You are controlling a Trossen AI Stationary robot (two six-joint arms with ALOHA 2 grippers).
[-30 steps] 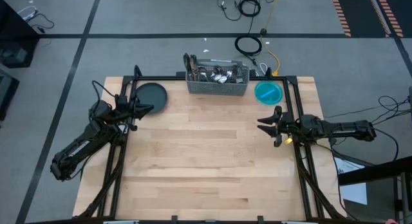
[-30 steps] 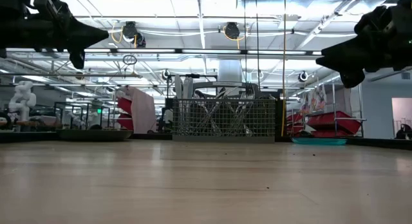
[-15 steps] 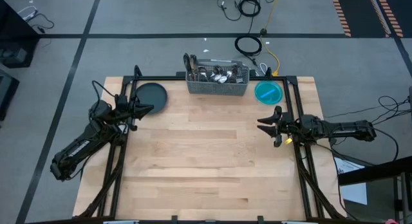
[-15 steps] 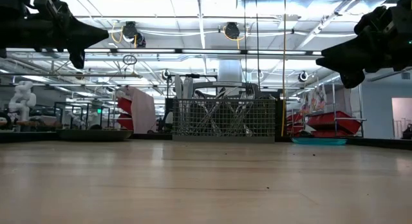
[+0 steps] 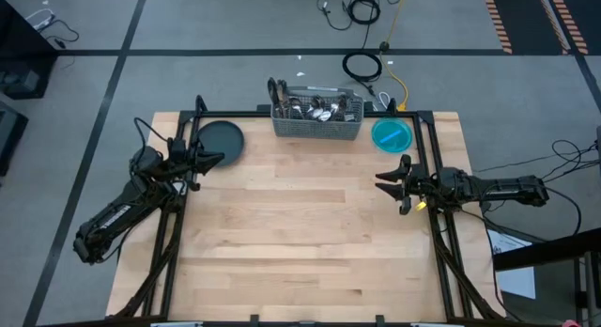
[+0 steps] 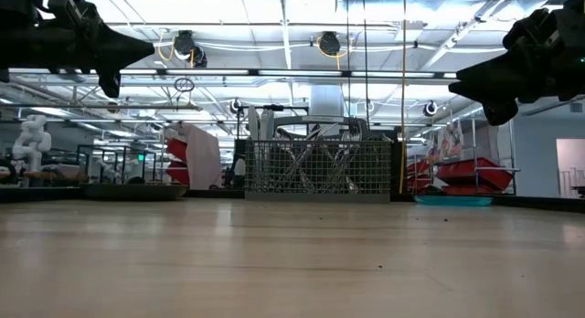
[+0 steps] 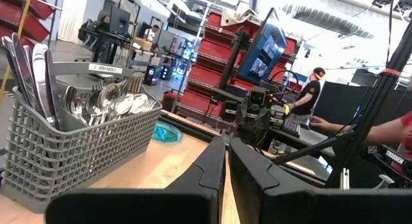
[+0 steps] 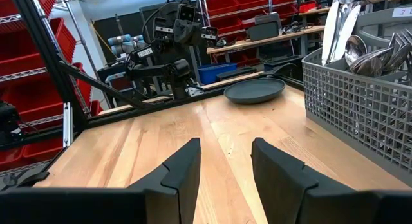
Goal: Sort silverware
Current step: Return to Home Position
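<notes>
Homing with the silverware (image 5: 317, 108) standing inside the grey wire-mesh caddy (image 5: 317, 132), settle the empty left gripper (image 5: 214, 160), fingers pinched nearly together, well left of the caddy and the empty right gripper (image 5: 387, 184), fingers spread, right of it, both above the tabletop (image 5: 300, 233).

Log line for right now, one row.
left gripper: shut, empty, raised beside plate | right gripper: open, empty, raised over table right side | silverware: in caddy
</notes>
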